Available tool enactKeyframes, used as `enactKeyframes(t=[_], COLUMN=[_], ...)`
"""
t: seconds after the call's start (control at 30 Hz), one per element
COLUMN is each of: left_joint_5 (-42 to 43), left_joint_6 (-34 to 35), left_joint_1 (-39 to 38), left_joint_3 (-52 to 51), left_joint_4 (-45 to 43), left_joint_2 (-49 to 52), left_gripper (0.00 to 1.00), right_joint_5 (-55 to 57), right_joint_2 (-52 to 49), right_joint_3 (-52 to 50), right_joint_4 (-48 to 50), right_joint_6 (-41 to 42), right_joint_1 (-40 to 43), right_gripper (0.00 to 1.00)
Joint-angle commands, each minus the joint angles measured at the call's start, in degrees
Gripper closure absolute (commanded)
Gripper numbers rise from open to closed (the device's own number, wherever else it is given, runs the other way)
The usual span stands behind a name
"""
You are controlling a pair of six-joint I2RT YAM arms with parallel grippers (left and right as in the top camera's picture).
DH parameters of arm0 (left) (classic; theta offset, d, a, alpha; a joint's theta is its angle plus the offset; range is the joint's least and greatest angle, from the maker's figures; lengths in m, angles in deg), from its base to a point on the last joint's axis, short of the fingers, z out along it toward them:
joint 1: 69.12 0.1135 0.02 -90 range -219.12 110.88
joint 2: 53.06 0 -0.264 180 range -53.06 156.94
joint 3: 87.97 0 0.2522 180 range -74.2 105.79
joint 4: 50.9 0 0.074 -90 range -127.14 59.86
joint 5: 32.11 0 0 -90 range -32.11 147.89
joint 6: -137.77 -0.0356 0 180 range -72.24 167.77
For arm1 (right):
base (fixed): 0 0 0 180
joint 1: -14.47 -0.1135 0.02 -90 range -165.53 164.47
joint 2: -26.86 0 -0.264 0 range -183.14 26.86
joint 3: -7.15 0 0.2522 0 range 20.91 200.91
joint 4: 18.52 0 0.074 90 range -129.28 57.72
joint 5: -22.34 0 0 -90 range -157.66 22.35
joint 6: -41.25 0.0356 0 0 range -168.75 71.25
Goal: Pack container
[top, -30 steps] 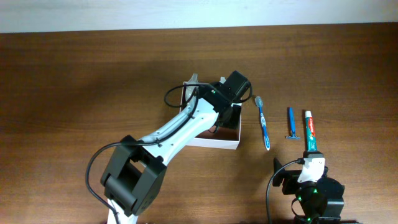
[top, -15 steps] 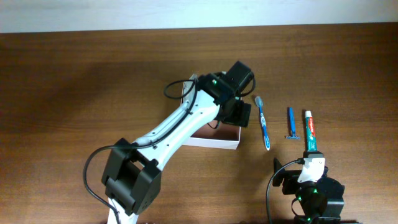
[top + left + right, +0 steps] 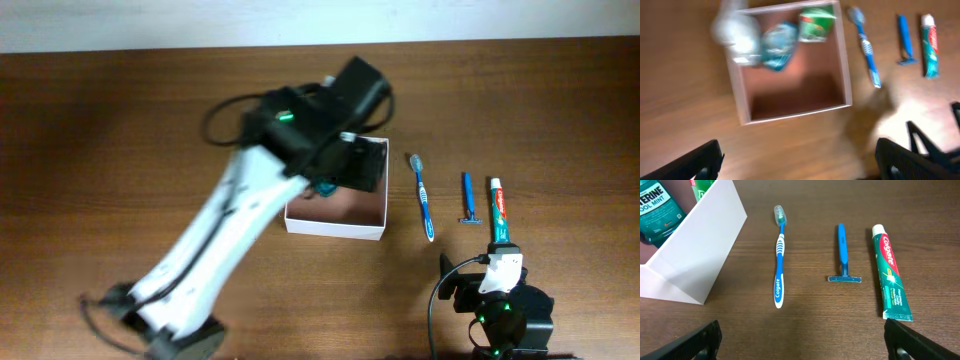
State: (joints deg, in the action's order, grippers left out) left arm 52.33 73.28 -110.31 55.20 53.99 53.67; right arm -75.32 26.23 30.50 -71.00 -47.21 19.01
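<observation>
The container (image 3: 336, 228), a square white-walled box with a pinkish-brown inside (image 3: 795, 85), sits mid-table. Along its far side lie a teal mouthwash bottle (image 3: 776, 46), a green-and-white packet (image 3: 815, 22) and a blurred white item (image 3: 735, 31). My left gripper (image 3: 350, 168) hovers above the box, blurred by motion. In the left wrist view it (image 3: 800, 155) stands open with nothing between its fingers. Right of the box lie a blue toothbrush (image 3: 780, 265), a blue razor (image 3: 842, 255) and a toothpaste tube (image 3: 890, 275). My right gripper (image 3: 807, 345) is open and empty, near the table's front edge.
The left arm (image 3: 220, 240) stretches diagonally from the front left to the box. The right arm's base (image 3: 505, 315) sits at the front right, just short of the toothpaste tube (image 3: 498, 210). Bare wood surrounds the box.
My left gripper has opened and lifted out of the container, and its arm has swung back and to the left. The right arm has not moved.
</observation>
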Motion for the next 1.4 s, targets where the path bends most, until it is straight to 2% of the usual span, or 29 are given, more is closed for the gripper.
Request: enactKeyframes(t=[0.0,0.37,0.63,0.87,0.93,1.03,1.1,1.23,1.33,1.37], left_joint_5=[-9.38,-17.03,-17.0,-16.96,-16.94,-16.94,-16.96,-16.96,-16.96,-16.94], left_joint_6=[-0.94,-0.96,-0.96,-0.96,-0.94,-0.94,-0.94,-0.94,-0.94,-0.94], left_joint_1=[4.07,17.55,18.6,18.6,18.6,18.6,18.6,18.6,18.6,18.6], left_joint_3=[2.4,2.38,2.38,2.38,2.38,2.38,2.38,2.38,2.38,2.38], left_joint_4=[3.23,5.53,5.53,5.53,5.53,5.53,5.53,5.53,5.53,5.53], left_joint_2=[-7.48,-28.39,-36.46,-39.34,-39.6,-39.65,-39.6,-39.63,-39.63,-39.63], left_gripper=[0.0,0.01,0.0,0.01,0.01,0.01,0.01,0.01,0.01,0.01], right_joint_5=[-0.74,-0.74,-0.74,-3.21,-5.33,-7.56,-12.55,-18.25,-18.25,-18.25], right_joint_2=[0.42,0.42,0.42,0.44,0.44,0.42,0.42,0.04,-1.86,-4.35], right_joint_3=[-0.28,-0.28,-0.28,-0.28,-0.26,0.0,0.72,5.62,13.55,19.43], right_joint_4=[0.04,0.04,0.04,0.98,1.03,1.33,2.4,4.72,4.63,4.04], right_joint_6=[0.46,0.46,0.46,0.94,4.83,19.52,24.46,24.28,21.9,19.85], right_joint_1=[0.37,0.37,0.37,0.37,0.37,0.37,0.35,0.37,0.37,0.37], right_gripper=[0.01,0.01,0.01,0.01,0.01,0.01,0.01,0.01,0.01,0.01])
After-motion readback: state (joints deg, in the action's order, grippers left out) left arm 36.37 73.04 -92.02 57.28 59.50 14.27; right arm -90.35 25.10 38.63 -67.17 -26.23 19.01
